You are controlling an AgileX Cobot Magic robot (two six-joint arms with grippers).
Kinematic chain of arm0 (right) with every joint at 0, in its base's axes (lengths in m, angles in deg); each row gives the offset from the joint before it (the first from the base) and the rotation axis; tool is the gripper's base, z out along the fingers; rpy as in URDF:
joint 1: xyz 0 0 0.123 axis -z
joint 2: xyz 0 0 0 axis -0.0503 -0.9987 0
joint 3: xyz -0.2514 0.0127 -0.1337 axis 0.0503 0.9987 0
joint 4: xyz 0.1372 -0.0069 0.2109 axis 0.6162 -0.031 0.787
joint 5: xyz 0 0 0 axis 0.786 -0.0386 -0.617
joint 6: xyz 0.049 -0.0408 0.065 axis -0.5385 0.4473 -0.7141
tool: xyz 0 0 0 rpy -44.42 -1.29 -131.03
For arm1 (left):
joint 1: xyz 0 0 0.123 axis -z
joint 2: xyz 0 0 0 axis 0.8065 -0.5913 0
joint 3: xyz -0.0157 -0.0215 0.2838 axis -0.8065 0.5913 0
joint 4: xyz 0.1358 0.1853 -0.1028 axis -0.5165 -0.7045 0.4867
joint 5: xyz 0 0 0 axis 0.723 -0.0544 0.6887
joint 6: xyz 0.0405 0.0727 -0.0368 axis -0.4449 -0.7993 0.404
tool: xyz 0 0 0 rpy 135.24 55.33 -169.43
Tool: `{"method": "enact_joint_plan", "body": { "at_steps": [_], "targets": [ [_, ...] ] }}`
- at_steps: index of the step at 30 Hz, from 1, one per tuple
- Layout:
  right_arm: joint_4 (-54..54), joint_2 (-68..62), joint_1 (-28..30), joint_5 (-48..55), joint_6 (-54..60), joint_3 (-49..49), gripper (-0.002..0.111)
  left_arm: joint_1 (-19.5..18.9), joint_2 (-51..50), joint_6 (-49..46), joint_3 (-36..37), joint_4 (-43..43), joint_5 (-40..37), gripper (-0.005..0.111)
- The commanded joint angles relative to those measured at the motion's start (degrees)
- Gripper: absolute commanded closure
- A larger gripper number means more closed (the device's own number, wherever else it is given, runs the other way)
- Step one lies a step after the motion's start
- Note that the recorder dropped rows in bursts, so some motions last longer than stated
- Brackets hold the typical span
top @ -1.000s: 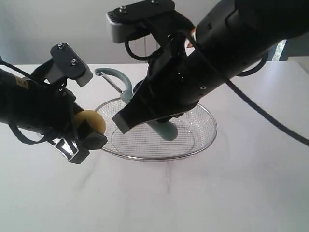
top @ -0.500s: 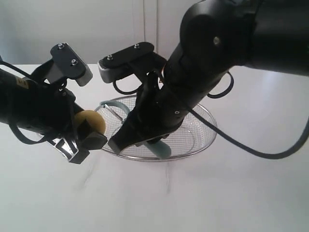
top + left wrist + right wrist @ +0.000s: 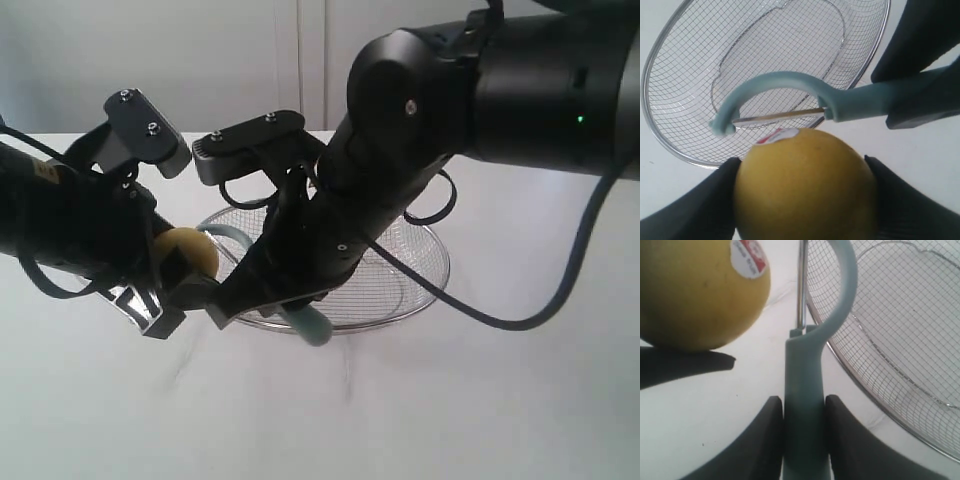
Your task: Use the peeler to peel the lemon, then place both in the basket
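Yellow lemon (image 3: 695, 290) — smooth, likely slippery — sits clamped in the left hand (image 3: 802, 205); right hand (image 3: 805, 440) pinches the peeler (image 3: 840, 102) by its handle.

The yellow, stickered lemon (image 3: 805, 185) hangs just outside the mesh basket (image 3: 685, 75), blade of the teal peeler (image 3: 860, 102) close beside it.
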Motion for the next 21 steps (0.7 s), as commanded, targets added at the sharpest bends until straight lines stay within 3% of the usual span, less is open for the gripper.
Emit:
{"method": "enact_joint_plan", "body": {
  "at_steps": [1, 21],
  "targets": [
    [1.07, -0.17, 0.14, -0.92, 1.35, 0.04, 0.108, 0.24, 0.67, 0.3, -0.38, 1.18, -0.22, 0.107],
    [0.95, 6.21, 0.14, -0.83, 1.35, 0.04, 0.108, 0.24, 0.67, 0.3, -0.38, 1.54, -0.33, 0.107]
  ]
}}
